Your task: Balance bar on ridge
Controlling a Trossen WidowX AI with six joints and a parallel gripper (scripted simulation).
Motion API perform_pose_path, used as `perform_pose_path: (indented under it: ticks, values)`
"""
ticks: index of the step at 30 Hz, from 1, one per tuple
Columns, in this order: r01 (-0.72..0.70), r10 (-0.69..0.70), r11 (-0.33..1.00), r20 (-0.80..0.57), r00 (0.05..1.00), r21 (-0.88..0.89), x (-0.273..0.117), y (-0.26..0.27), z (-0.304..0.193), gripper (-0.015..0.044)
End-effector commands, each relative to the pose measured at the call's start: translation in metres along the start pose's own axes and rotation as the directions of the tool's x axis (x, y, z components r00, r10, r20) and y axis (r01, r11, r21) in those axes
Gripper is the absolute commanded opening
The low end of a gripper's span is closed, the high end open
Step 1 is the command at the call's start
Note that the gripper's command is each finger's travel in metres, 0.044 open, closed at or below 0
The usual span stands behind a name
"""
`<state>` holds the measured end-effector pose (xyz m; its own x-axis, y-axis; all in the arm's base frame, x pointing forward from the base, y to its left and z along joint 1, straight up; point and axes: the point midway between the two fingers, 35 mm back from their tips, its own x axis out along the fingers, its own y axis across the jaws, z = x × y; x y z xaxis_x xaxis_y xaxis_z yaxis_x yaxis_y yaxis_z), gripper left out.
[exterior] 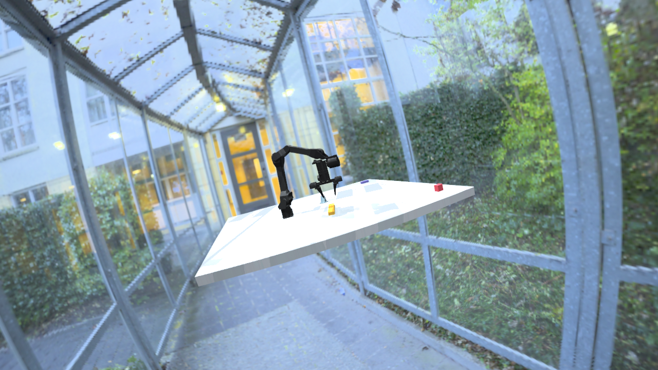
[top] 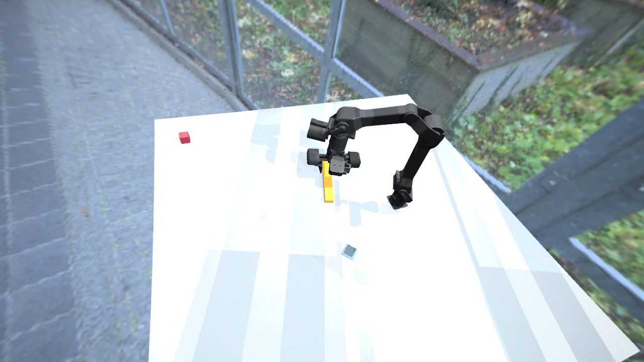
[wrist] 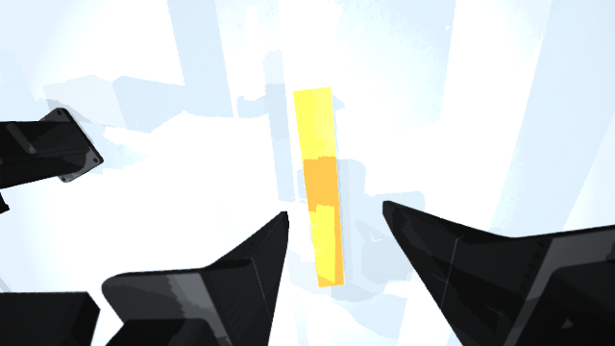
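Note:
The yellow-orange bar (top: 328, 194) (exterior: 331, 210) (wrist: 319, 125) lies flat on the white table (top: 193, 202) (exterior: 257, 241). My gripper (exterior: 329, 197) (wrist: 334, 211) is open and empty and points down above the bar. In the wrist view the bar shows in the gap between the fingertips, closer to the left one, and runs nearly lengthwise in the picture. In the top view the gripper body hides the bar's far end. The ridge, a small pale blue wedge (top: 349, 251) (exterior: 322, 201), stands on the table apart from the bar and is out of the wrist view.
A red cube (top: 184, 138) (exterior: 438, 187) stands near a table corner. A flat purple block (exterior: 364, 181) lies near the far edge in the exterior view. The arm's base (top: 399, 198) (exterior: 286, 210) (wrist: 62, 144) stands to one side of the bar.

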<state>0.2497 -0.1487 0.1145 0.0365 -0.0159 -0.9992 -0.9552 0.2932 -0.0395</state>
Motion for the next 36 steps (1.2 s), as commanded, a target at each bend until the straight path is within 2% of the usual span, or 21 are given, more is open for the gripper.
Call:
perform_pose_path:
  ticks: [1,5,36]
  values:
    - [-0.016,0.016,1.000,-0.001,1.000,-0.003,0.018,0.003,-0.001,0.0315]
    - [-0.016,0.016,1.000,-0.001,1.000,-0.003,0.041,0.004,-0.001,0.0315]
    - [-0.016,0.016,1.000,-0.001,1.000,-0.003,0.068,0.005,-0.001,0.0315]
